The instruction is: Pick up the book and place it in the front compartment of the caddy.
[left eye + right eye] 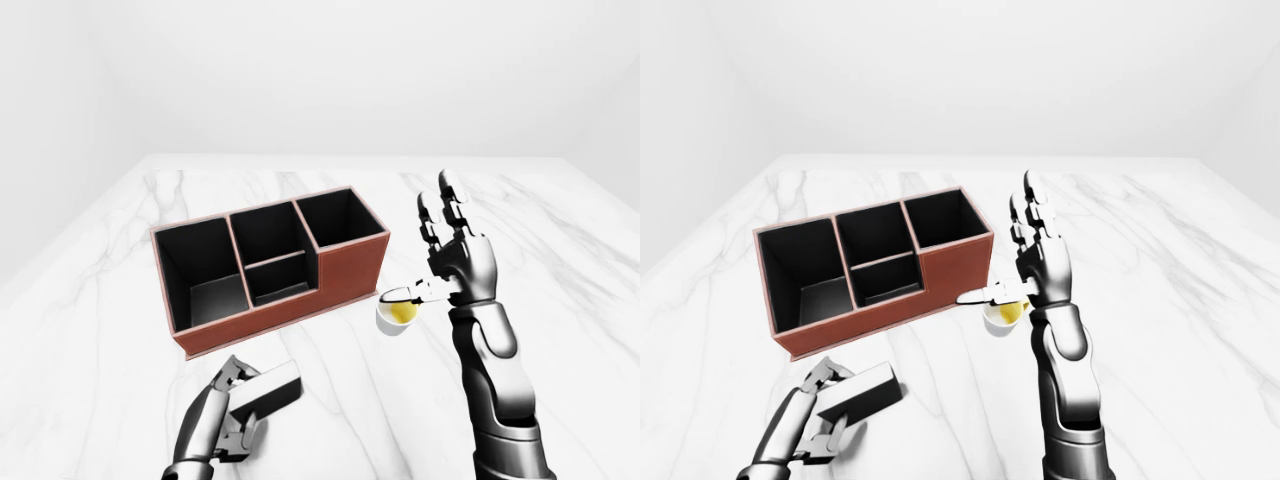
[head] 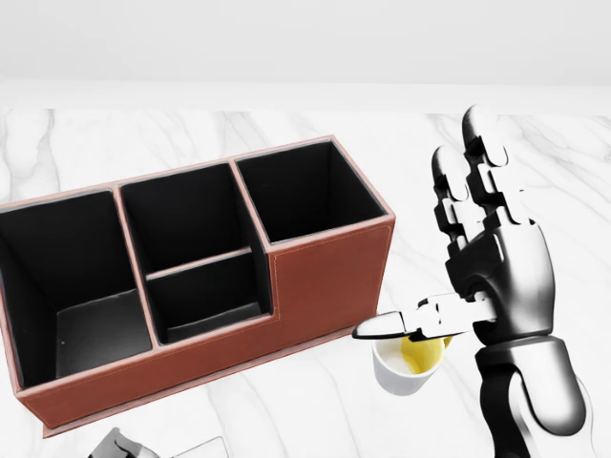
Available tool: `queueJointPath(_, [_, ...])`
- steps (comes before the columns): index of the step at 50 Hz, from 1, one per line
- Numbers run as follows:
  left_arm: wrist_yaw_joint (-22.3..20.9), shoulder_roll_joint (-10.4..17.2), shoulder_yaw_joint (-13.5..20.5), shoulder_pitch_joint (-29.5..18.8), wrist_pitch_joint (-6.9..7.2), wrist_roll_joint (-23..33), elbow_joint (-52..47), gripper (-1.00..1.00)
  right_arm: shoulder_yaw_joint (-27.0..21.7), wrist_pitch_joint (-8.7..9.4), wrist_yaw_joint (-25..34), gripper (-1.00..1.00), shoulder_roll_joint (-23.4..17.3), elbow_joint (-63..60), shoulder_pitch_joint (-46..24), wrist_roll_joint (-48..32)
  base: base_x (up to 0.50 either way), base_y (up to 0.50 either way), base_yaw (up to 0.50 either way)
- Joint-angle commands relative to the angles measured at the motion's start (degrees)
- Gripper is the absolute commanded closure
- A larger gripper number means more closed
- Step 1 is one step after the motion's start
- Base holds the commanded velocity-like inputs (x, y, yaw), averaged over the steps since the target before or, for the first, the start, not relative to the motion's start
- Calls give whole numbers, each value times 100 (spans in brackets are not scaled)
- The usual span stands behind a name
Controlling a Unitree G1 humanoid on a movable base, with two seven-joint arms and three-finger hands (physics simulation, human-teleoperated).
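Observation:
The book (image 1: 268,390), a small grey-white block, lies low at the bottom left of the left-eye view, below the caddy. My left hand (image 1: 232,412) has its fingers closed round the book's left end. The caddy (image 1: 352,268) is red-brown with black insides: two large compartments, a middle one, and a shallow low compartment (image 1: 278,281) on its near side. My right hand (image 1: 440,245) is open, fingers pointing up, to the right of the caddy, and holds nothing. Its thumb (image 2: 387,326) reaches left over a cup.
A small white cup (image 2: 403,368) with a yellow inside and handle stands just right of the caddy's near corner, under my right thumb. Everything rests on a white marble table (image 1: 560,250). The head view shows only a sliver of the book at its bottom edge.

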Motion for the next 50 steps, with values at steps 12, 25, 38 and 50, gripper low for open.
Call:
queueJointPath(12, [-348,-146,-12,-100,0,-437,-945,93,-133,0,-22,-100,-59,-23,-59,99,0,0,0])
queueJointPath(25, [-640,-204,87,-389,198,-665,-1542,93,-149,0,-63,-100,-75,-189,-43,132,0,0,0])
queueJointPath(38, [-899,-184,-33,-711,1000,-666,-2379,93,-190,0,-84,-100,-103,-289,-47,170,0,0,0])
queueJointPath(50, [-1072,-59,-72,-1518,1000,-810,-2727,94,-166,0,-90,-100,-97,-295,-80,195,0,0,0])
